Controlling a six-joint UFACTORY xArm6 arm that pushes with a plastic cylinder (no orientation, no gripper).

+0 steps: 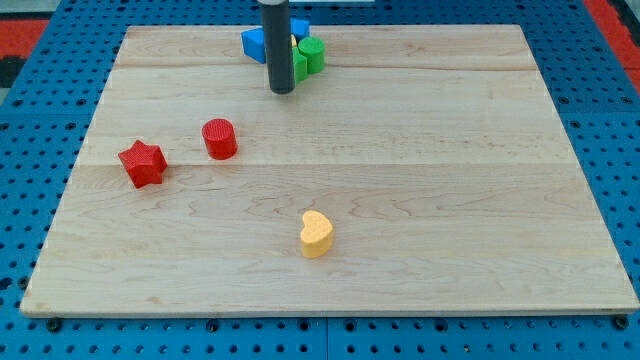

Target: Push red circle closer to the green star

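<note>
The red circle (219,138) sits on the wooden board at the view's left of centre. A green block (308,57), whose shape is partly hidden, sits near the view's top centre, right of my rod. My tip (282,91) rests on the board just below and left of the green block, well above and to the right of the red circle. The rod hides part of the blocks behind it.
A red star (142,163) lies left of the red circle. A blue block (257,43) sits at the top, left of the rod. A yellow heart (316,234) lies below centre. The wooden board (450,200) lies on a blue pegboard.
</note>
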